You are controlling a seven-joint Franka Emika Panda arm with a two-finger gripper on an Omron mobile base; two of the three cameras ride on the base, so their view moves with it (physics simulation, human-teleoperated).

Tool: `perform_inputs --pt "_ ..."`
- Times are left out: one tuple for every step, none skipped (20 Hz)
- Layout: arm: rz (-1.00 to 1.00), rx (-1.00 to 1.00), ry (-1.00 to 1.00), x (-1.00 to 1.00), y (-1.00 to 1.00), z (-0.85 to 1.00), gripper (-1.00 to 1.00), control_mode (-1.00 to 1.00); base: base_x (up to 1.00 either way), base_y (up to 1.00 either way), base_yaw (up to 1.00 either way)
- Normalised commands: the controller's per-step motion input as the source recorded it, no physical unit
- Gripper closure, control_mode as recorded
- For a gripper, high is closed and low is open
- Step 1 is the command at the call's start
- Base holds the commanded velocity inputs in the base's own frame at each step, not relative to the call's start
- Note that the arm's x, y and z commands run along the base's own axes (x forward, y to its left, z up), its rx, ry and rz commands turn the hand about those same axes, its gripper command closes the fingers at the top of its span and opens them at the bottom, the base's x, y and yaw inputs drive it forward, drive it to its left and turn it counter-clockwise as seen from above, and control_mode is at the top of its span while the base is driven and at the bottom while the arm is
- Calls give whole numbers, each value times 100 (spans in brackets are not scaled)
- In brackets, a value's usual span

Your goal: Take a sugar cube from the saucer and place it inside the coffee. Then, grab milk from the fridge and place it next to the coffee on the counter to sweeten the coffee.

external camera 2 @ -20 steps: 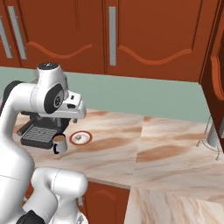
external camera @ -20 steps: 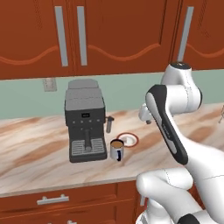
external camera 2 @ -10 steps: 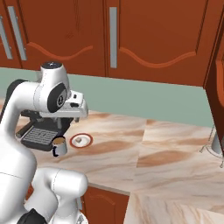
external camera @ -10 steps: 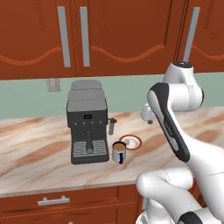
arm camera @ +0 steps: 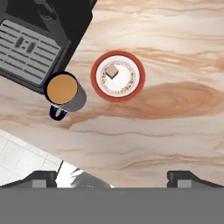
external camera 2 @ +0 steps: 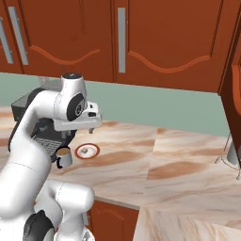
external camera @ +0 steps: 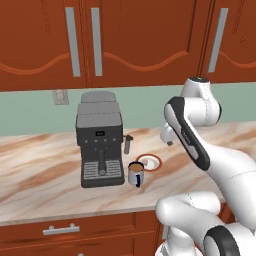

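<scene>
In the hand view the two dark fingertips of the gripper [arm camera: 112, 176] are seen far apart at the bottom edge — the jaws are spread wide and nothing is held between them. From the base views the gripper [external camera: 167, 136] is seen hanging well above the surface [arm camera: 175, 131], pointing down.

Ahead of the jaws in the hand view, past a stretch of bare marbled stone, the coffee [arm camera: 64, 92] stands to the left with its blue handle turned toward the camera; the saucer [arm camera: 117, 76] lies just beside it, near the view's centre line. On the saucer the sugar cube [arm camera: 112, 71] rests slightly left of middle, small and squarish, with no long axis to favour. It is judged that a straight descent with a small forward shift is what the grasp turns on. Farther off, the espresso machine [arm camera: 39, 35] stands close behind the mug.
</scene>
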Motion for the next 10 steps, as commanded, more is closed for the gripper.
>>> perform_inputs --pt "16 0 3 56 1 -100 -100 -100 0 0 0" --pt "17 0 0 55 0 -100 -100 -100 0 0 0" --pt "17 0 0 48 0 -100 -100 -100 0 0 0" --pt "16 1 0 53 0 -98 -100 -100 0 0 0" --pt "16 1 0 63 0 -86 -100 -100 0 0 0" --pt "17 3 0 71 0 -71 -100 -100 0 0 0" --pt "17 3 0 73 0 -59 -100 -100 0 0 0" --pt "22 8 0 78 0 -45 -100 -100 0 0 0" --pt "27 5 0 70 0 -36 -100 -100 0 0 0" --pt "29 1 0 60 0 -34 -100 -100 0 0 0"
